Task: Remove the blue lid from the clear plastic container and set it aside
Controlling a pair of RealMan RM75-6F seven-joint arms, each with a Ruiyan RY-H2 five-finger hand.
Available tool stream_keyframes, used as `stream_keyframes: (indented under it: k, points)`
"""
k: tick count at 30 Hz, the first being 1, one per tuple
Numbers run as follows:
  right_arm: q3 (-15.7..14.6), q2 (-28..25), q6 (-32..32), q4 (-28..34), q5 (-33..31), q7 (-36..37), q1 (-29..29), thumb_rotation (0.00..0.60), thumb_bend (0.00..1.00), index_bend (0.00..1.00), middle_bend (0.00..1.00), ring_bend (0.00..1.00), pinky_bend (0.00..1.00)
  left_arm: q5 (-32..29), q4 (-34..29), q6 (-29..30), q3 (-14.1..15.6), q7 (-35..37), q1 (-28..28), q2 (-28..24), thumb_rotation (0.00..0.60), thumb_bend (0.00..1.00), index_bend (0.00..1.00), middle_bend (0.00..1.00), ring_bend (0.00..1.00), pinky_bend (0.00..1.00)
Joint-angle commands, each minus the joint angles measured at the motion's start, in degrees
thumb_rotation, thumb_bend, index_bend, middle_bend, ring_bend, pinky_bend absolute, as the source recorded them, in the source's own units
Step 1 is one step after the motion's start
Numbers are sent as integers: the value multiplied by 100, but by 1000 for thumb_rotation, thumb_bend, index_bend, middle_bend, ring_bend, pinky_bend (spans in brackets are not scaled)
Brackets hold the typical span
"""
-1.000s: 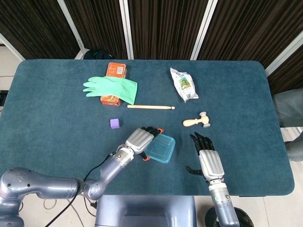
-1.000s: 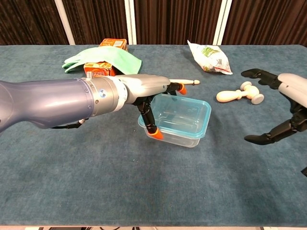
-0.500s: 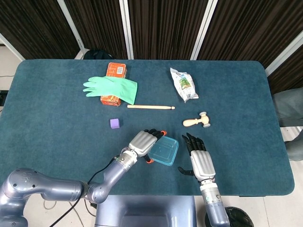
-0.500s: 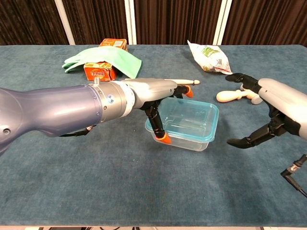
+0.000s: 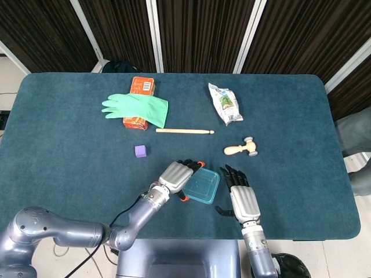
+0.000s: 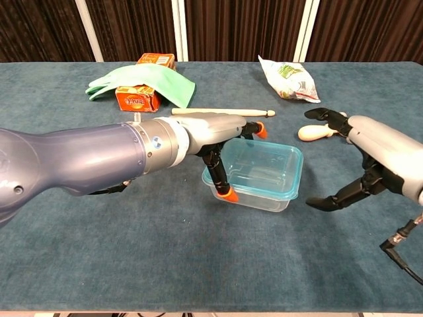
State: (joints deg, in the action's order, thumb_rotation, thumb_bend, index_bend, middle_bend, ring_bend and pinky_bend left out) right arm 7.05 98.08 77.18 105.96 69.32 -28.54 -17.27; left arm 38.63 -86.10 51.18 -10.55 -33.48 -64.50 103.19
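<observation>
The clear plastic container [image 6: 256, 177] sits on the table [image 5: 69, 162] near the middle of its front edge, its blue lid [image 5: 202, 185] still seated on top. The left hand [image 5: 175, 174] grips the container at its left end, thumb down against the near side wall and fingers [image 6: 254, 128] reaching over the far side of the lid. The right hand [image 5: 242, 198] hovers just right of the container, holding nothing, its fingers spread wide and the thumb stretched low toward the container's right end without touching it. Further back, a small wooden mallet [image 5: 240, 149] lies right of centre, and a wooden stick [image 5: 184, 131] lies crosswise near the middle. A purple cube [image 5: 140, 150] sits left of the container. Toward the far edge, a green rubber glove [image 5: 136, 108] is draped over an orange box [image 5: 139, 100], and a white snack bag [image 5: 225, 103] lies to the right of them.
</observation>
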Motion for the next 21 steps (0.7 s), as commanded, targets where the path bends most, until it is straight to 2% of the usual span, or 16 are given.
stream_keyframes:
  k: [1, 13, 21]
  points:
    - [-19, 35, 1, -17, -7, -19, -3, 600, 231, 0, 0, 0, 0, -6, 0, 21, -17, 24, 11, 23, 600, 100, 111, 195, 117, 290]
    - [186, 388, 151, -253, -6, -99, -100, 600, 230, 0, 0, 0, 0, -50, -39, 65, -61, 22, 23, 0, 600, 100, 113, 196, 117, 293]
    - [199, 474, 169, -276, -112, -144, -112, 600, 231, 0, 0, 0, 0, -85, -47, 107, -98, 8, 12, 26, 600, 100, 114, 196, 117, 293]
